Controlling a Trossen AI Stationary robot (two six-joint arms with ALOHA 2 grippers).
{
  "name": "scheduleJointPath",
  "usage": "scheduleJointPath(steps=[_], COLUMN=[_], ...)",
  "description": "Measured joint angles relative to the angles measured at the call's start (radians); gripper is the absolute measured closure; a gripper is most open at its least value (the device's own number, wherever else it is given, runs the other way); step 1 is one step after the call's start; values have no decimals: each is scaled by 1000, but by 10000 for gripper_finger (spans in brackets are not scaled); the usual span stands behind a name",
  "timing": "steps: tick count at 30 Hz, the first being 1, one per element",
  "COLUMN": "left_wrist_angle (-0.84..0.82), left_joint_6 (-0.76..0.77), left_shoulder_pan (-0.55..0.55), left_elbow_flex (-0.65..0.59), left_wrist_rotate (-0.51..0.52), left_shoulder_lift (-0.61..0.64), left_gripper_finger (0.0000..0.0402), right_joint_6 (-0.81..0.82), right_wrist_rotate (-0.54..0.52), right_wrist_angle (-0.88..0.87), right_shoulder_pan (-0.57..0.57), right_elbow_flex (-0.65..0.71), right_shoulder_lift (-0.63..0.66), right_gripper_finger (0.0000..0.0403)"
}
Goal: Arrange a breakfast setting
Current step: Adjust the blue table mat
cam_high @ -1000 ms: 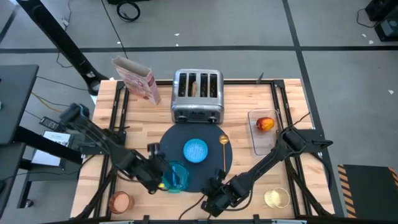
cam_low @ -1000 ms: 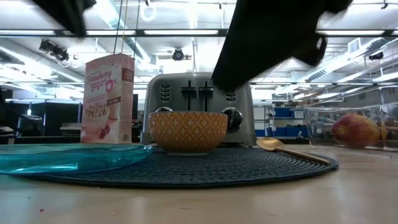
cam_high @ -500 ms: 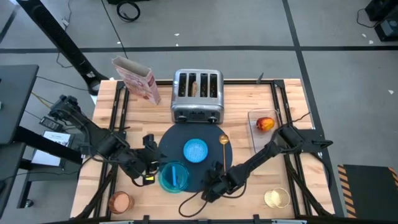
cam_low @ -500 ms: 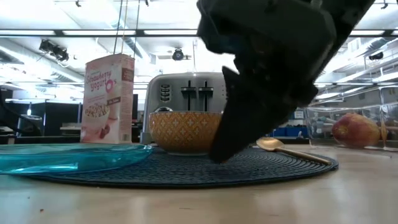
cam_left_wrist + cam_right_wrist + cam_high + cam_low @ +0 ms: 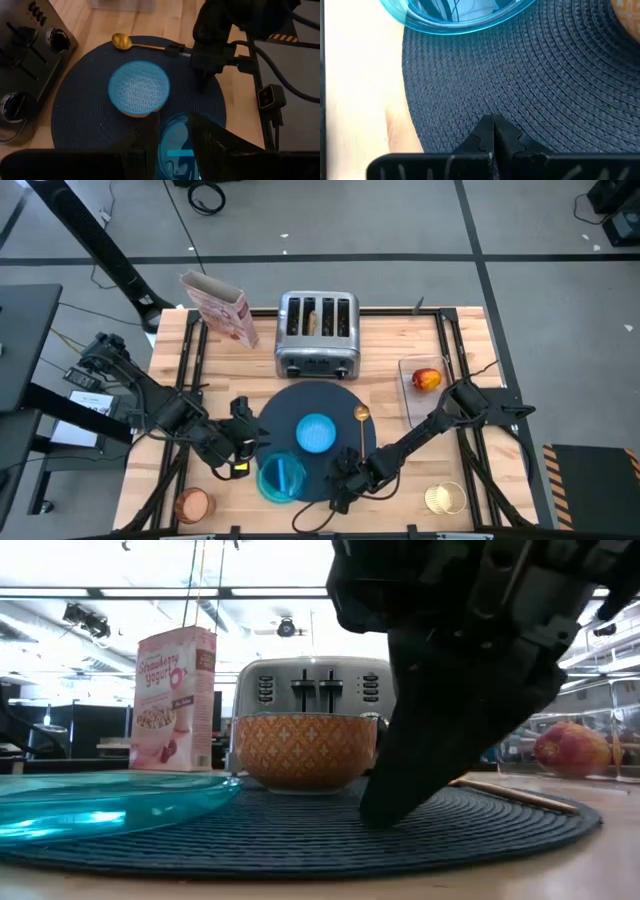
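Observation:
The round dark navy mat [image 5: 292, 408] lies mid-table in front of the toaster. On it stand the bowl [image 5: 317, 433], blue inside and orange-patterned outside [image 5: 303, 749], the gold spoon [image 5: 362, 418] and the teal plate [image 5: 280, 477], which overlaps the mat's near-left edge. My right gripper [image 5: 338, 498] is shut, its tips down on the mat's near edge. My left gripper [image 5: 252, 442] hovers open, left of the plate, touching nothing. The copper cup [image 5: 193, 505] stands at the near-left corner. The red-orange fruit [image 5: 427, 379] sits in a clear box, and toast [image 5: 313, 320] sticks out of a toaster slot. My right gripper presses its shut fingertips [image 5: 494, 131] down on the mat's top, just inside its near edge [image 5: 445, 135]. The fingers slant down from the table's near right side [image 5: 385, 812]. The mat lies flat on the table.
The chrome toaster [image 5: 317, 335] and the pink cereal box [image 5: 218, 305] stand at the far side. A clear box [image 5: 422, 392] is at the right, and a round yellowish glass thing [image 5: 445, 498] near the right front corner. Bare wood shows left of the mat.
My right gripper has come down onto the mat's near edge. The mat has then slid a little toward the table's near edge, carrying bowl, spoon and plate with it. My left gripper has risen.

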State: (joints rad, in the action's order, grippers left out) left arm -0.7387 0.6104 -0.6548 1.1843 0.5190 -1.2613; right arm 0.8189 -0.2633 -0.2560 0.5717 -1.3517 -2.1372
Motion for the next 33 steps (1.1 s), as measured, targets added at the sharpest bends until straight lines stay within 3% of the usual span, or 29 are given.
scheduleJointPath(steps=[15, 33], left_wrist_angle=[55, 58], left_joint_6=[6, 7], left_shoulder_pan=[1, 1], left_elbow_flex=[0, 0], left_wrist_rotate=[2, 3], left_shoulder_lift=[-1, -1], left_gripper_finger=[290, 290], right_joint_6=[58, 142], right_wrist_rotate=[29, 24], right_wrist_angle=[-4, -145], right_shoulder_pan=[26, -7], right_elbow_flex=[-3, -1], right_shoulder_lift=[-1, 36], right_gripper_finger=[400, 400])
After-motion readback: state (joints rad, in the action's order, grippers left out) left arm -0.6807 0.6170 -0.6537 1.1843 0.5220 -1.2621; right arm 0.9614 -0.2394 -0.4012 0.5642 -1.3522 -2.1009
